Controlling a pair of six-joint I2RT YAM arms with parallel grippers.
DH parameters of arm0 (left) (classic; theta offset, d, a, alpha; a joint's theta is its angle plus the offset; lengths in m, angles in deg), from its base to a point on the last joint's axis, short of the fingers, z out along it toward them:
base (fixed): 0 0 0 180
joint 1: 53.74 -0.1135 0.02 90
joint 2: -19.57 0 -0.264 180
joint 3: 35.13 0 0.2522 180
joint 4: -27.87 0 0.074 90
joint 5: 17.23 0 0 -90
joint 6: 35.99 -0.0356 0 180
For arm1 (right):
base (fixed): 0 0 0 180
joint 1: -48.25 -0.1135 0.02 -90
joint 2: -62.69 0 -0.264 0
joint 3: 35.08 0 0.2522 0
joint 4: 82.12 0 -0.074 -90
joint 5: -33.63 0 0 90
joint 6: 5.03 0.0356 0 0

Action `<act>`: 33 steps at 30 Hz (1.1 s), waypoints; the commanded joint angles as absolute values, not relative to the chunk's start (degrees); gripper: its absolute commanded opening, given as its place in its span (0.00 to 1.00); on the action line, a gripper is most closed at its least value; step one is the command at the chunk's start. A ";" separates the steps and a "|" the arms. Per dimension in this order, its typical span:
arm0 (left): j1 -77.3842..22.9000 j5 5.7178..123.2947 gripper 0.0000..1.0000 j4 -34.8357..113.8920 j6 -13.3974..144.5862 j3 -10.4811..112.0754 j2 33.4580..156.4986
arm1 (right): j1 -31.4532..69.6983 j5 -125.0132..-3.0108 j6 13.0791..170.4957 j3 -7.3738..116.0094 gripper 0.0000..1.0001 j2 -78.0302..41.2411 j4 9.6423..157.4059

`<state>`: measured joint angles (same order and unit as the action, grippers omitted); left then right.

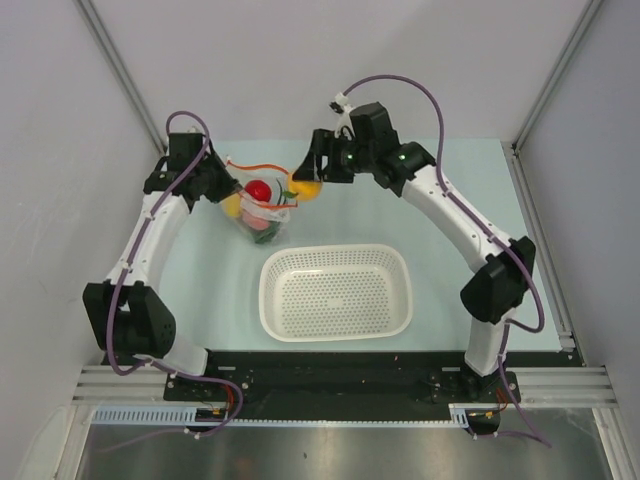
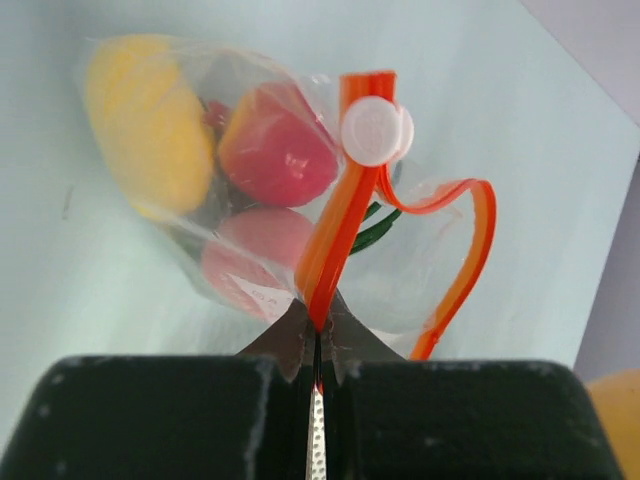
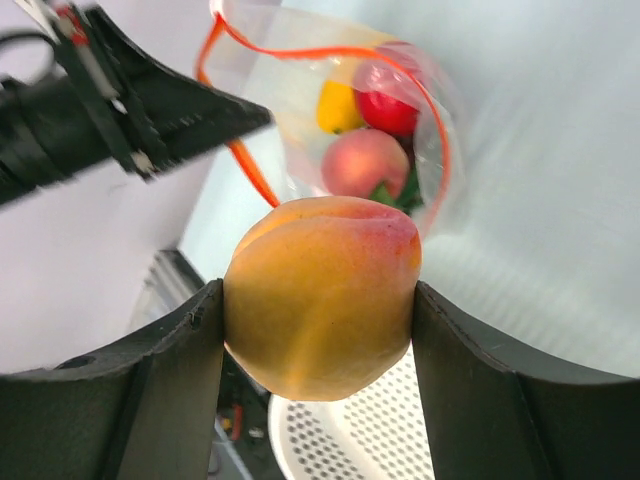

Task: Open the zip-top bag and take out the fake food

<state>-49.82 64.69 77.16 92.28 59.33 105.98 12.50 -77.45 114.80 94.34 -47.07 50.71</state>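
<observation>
White perforated plastic basket (image 1: 268, 300) sits nearest on the pale counter (image 1: 450, 230); nothing in it as far as the top view shows. Beyond it, the small clear crinkly zip-top bag (image 1: 262, 215) is held up by its mouth, red-orange zip strip (image 2: 335, 230) looped wide, so opening looks done. Left claw (image 2: 318, 345) is pressed together, pinching that strip at one end. Right claw (image 3: 318, 320) pinches an orange-yellow toy peach (image 3: 320, 300) just outside the mouth, prob. the 1st item out. Inside the bag: yellow piece (image 2: 140, 120), red round fruit (image 2: 280, 150), pink peach (image 2: 265, 235) & sth green. Most of the removal remains.
</observation>
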 commanded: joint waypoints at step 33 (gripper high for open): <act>-51.63 62.57 0.00 78.55 82.31 70.21 110.97 | 4.66 -66.31 107.29 49.79 0.45 -31.80 51.25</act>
<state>-51.33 65.11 82.62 83.45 66.61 109.22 5.49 -69.43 103.63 51.39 -33.71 47.83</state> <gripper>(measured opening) 0.006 0.688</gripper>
